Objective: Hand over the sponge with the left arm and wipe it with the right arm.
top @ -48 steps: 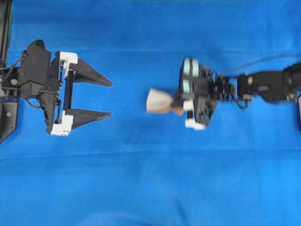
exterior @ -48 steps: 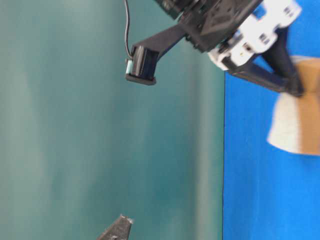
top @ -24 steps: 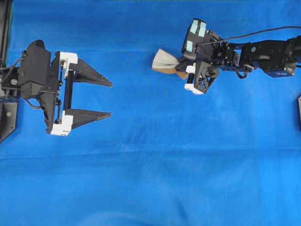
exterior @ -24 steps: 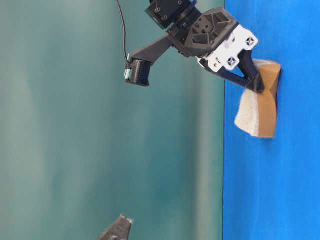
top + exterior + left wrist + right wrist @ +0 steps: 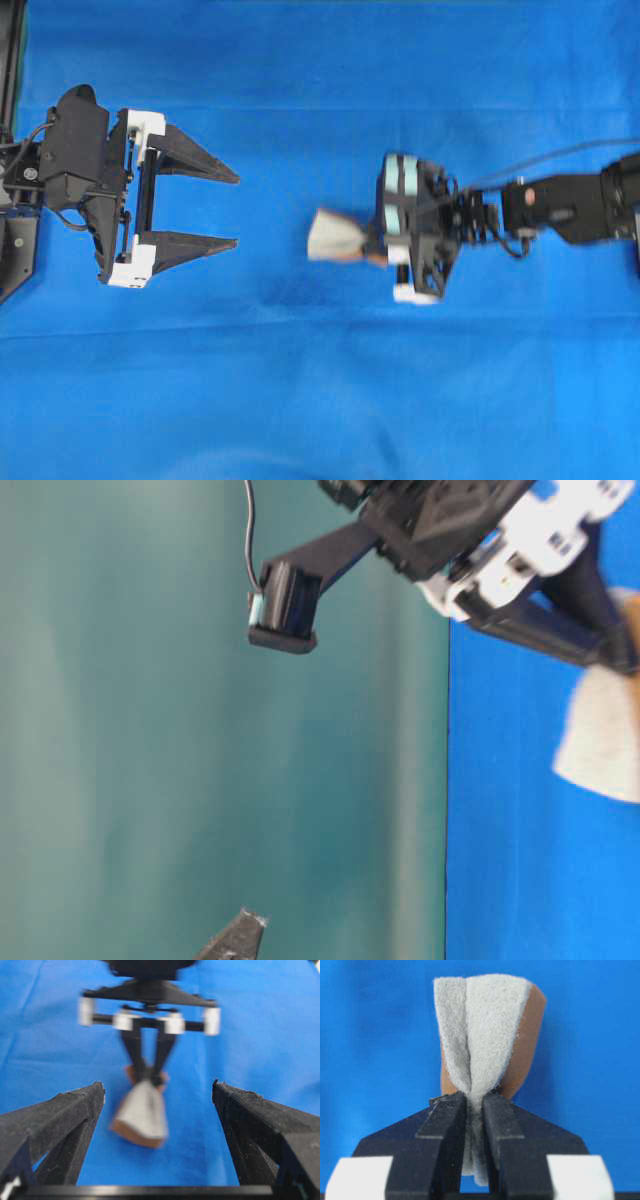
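The left arm (image 5: 70, 160) lies level at the left edge of the blue cloth (image 5: 320, 400), its gripper (image 5: 215, 210) pointing toward the sponge (image 5: 335, 238) with the two black fingers spread wide apart and nothing between them. The right arm (image 5: 560, 205) reaches in from the opposite side, slanting down toward the table, its teal-padded wrist just behind the sponge, and its gripper (image 5: 375, 250) is clamped on the sponge, the fingers (image 5: 445, 1125) pressed close together on the pad's near end. The sponge sits between the two grippers, well apart from the left fingertips and touching only the right ones; in the left wrist view it hangs from the narrow pinch and flares out toward the camera. Squeezed at the grip, it folds along its middle, so the whitish-grey fuzzy face creases inward while the thin orange-brown layer shows along its outer edges. In the table-level view the sponge's pale fan (image 5: 605, 740) lies against the cloth
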Robot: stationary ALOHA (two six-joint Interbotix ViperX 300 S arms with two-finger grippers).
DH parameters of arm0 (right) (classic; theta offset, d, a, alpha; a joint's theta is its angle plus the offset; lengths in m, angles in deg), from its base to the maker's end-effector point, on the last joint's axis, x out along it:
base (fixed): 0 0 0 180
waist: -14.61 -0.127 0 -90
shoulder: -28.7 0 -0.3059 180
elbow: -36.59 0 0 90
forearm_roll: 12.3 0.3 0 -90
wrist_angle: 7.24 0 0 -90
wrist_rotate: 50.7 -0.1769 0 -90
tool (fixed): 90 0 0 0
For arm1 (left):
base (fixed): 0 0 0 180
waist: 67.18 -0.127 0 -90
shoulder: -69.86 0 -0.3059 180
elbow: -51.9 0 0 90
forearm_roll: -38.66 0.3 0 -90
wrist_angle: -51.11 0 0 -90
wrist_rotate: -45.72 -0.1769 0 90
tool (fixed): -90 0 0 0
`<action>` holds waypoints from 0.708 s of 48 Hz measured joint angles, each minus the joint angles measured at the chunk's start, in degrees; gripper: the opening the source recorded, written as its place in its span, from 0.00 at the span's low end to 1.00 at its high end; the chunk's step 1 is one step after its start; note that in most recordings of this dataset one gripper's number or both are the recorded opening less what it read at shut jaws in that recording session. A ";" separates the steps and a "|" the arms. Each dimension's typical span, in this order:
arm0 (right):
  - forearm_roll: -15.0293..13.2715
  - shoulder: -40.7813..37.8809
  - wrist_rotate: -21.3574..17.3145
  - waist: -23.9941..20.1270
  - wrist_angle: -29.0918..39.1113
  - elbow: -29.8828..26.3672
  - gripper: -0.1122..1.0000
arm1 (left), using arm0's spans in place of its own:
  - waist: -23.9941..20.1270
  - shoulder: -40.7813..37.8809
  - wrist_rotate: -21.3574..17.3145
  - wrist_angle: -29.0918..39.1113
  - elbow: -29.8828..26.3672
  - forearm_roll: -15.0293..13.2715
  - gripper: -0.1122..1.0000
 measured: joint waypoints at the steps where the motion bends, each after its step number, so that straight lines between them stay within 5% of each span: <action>1: 0.00 0.00 -0.26 -0.70 0.00 0.00 0.24 | 0.00 0.09 0.00 0.00 0.00 0.00 0.88; 16: 0.00 -0.18 -0.97 -3.43 0.00 -0.09 0.24 | 0.00 -0.09 0.00 0.00 0.00 0.00 0.88; 34: -3.87 -0.18 -0.62 7.56 0.35 -0.09 0.24 | 0.00 -0.09 0.00 0.00 0.00 0.00 0.88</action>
